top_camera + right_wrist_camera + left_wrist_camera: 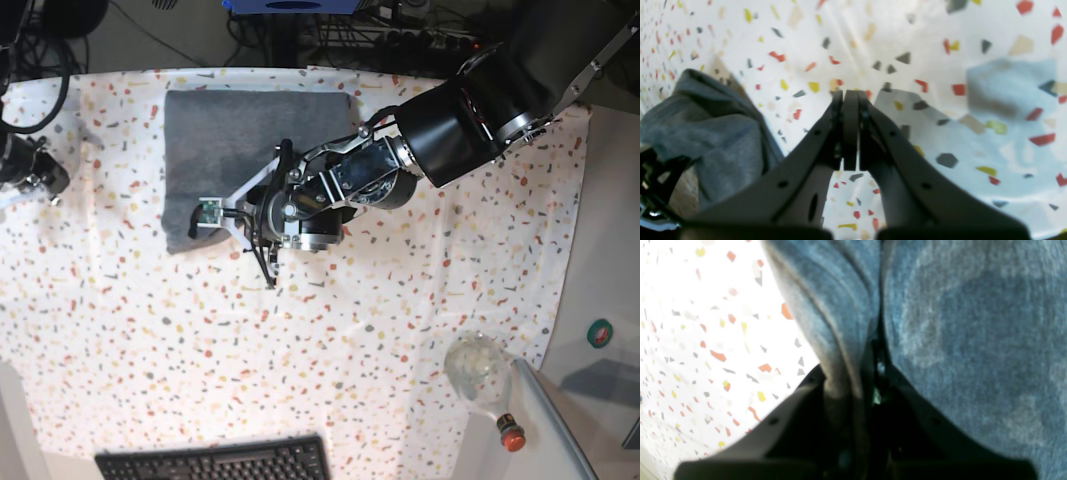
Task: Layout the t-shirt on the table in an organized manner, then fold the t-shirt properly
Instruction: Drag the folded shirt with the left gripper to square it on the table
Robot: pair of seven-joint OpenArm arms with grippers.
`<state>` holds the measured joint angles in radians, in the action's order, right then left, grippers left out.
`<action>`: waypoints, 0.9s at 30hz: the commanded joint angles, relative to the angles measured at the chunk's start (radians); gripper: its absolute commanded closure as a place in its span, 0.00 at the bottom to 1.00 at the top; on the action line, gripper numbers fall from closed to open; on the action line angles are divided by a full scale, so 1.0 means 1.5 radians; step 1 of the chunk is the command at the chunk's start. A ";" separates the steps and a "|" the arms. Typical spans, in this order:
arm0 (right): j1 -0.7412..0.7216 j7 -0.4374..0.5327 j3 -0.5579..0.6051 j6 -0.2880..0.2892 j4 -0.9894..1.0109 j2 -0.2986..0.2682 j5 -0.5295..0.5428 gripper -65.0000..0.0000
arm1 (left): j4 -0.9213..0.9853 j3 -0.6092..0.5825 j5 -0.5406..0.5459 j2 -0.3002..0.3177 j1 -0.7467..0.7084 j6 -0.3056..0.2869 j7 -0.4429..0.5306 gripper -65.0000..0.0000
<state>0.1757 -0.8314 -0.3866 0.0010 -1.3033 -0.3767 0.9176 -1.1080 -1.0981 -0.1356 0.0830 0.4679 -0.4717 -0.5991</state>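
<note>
Left gripper [873, 373] pinching folded t-shirt [240, 140].

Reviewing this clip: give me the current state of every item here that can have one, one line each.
t-shirt: folded into a compact rectangle, lying on the table, one edge pinched.
left pincer: shut on the t-shirt's fabric.
right pincer: shut, holding nothing, over bare cloth.
table: covered by speckled cloth, slightly wrinkled.
glass bottle: lying on its side, red cap on.
</note>
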 commanded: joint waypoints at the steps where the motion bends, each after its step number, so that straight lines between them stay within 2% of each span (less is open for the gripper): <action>1: -0.006 0.010 -0.014 0.005 -0.005 -0.016 0.007 1.00 | -0.009 0.006 -0.006 -0.010 0.017 0.005 0.004 1.00; 25: -0.006 0.010 -0.013 0.008 -0.003 -0.020 0.007 1.00 | -0.015 0.007 -0.007 -0.012 0.027 0.002 -0.003 1.00; 26: -0.006 0.010 -0.013 0.008 -0.003 -0.020 0.007 1.00 | -0.015 0.007 -0.007 -0.012 0.027 0.002 -0.003 0.97; 27: -0.006 0.009 -0.013 0.008 -0.003 -0.020 0.007 1.00 | -0.015 0.007 -0.007 -0.012 0.027 0.002 -0.003 0.83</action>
<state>0.1757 -0.8272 -0.4026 0.0013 -1.2938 -0.3832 0.9165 -1.1107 -1.0962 -0.1448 0.0750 0.4816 -0.4755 -0.6132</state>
